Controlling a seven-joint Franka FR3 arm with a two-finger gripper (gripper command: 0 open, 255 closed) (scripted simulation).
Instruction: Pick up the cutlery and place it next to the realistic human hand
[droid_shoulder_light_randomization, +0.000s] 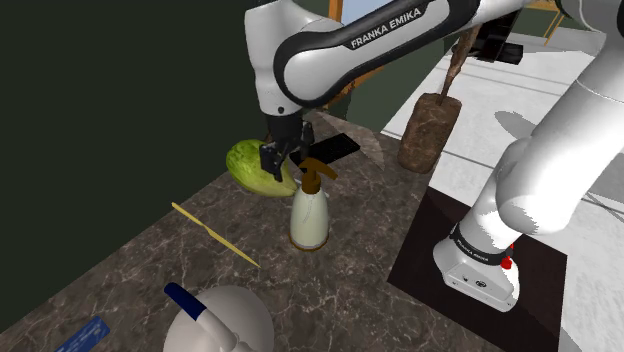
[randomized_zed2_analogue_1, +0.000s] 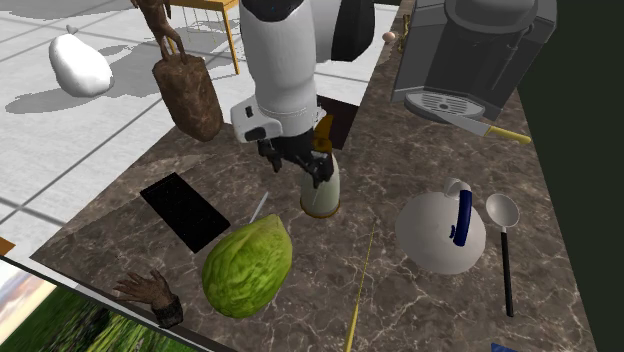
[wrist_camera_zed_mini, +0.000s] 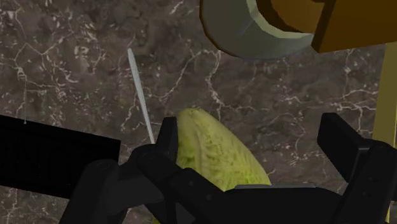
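Note:
A thin grey piece of cutlery (wrist_camera_zed_mini: 140, 95) lies flat on the dark marble counter (randomized_zed2_analogue_1: 420, 160), between a green cabbage-like head (randomized_zed2_analogue_1: 247, 266) and a black flat slab (randomized_zed2_analogue_1: 185, 210); in the second exterior view the cutlery (randomized_zed2_analogue_1: 258, 208) is a short pale sliver. My gripper (wrist_camera_zed_mini: 254, 137) hangs open above the cabbage's tip (wrist_camera_zed_mini: 216, 149), with the cutlery just outside one finger (wrist_camera_zed_mini: 167, 137). Nothing is clasped. The gripper (randomized_zed2_analogue_1: 300, 165) is beside the soap bottle (randomized_zed2_analogue_1: 322, 185). The human hand (randomized_zed2_analogue_1: 150, 292) lies at the counter's near corner in the second exterior view.
A long yellow stick (droid_shoulder_light_randomization: 215, 235), a white jug (randomized_zed2_analogue_1: 440, 232) with a blue handle, a grey spoon (randomized_zed2_analogue_1: 503, 250) and a yellow-handled knife (randomized_zed2_analogue_1: 470, 125) also lie on the counter. A coffee machine (randomized_zed2_analogue_1: 470, 50) and a brown bag-like object (droid_shoulder_light_randomization: 430, 130) stand at its edges.

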